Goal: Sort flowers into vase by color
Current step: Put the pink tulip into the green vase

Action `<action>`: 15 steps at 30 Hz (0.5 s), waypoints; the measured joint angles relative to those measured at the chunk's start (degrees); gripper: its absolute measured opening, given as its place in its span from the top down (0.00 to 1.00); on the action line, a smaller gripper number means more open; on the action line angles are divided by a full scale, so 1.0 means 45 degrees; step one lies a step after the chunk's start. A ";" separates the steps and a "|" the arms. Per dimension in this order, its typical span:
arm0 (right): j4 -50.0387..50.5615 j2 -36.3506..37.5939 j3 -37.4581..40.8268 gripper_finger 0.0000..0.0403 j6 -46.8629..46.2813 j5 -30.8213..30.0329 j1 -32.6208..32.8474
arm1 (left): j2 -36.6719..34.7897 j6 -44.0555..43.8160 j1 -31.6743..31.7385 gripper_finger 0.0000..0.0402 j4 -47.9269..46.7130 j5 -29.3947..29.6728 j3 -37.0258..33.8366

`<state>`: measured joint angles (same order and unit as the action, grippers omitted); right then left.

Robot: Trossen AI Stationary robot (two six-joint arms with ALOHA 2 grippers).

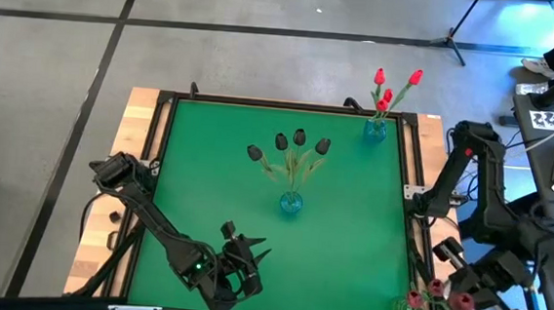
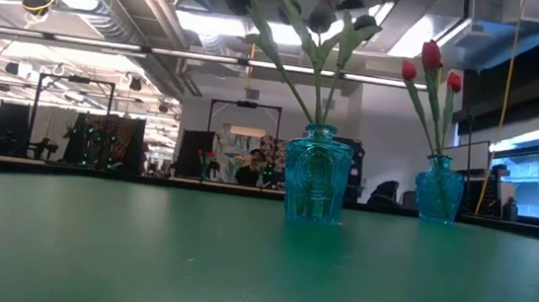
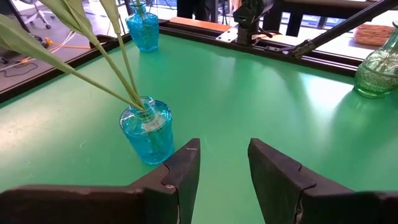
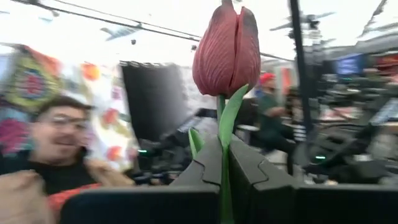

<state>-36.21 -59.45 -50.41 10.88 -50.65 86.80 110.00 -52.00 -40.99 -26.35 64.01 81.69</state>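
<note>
A dusky pink-maroon tulip stands over my right gripper, which is shut on its stem beyond the table's near right corner, by the right arm. More maroon tulips stand in a green vase at that corner. Near-black tulips stick into the blue vase at the table's middle. Red tulips stick into a second blue vase at the far right. My left gripper is open near the front edge, with nothing between its fingers. My right gripper pinches the tulip's thin green stem between its two fingers, a short way below the head, with a leaf caught beside it. The head rises upright past the fingertips, and the flower is seen against the room, clear of the table.
The green table has a dark raised frame on all sides. The right arm's base and cables stand off the right edge. A person sits beyond the table in the right wrist view. Bare green surface lies between the vases.
</note>
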 joint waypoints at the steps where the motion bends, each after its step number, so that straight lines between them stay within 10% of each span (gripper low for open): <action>1: -0.0295 0.0239 0.0364 0.99 -0.0045 0.0368 0.0005 | 0.0000 0.0003 0.0000 0.67 0.0000 0.0000 0.0000; 15: -0.2227 0.1142 0.2748 0.99 0.0561 0.3832 -0.0044 | 0.0000 0.0008 0.0131 0.67 -0.0049 -0.0005 0.0000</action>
<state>-46.23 -54.31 -38.05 13.41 -33.40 86.61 110.00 -51.96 -40.40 -26.57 63.99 81.69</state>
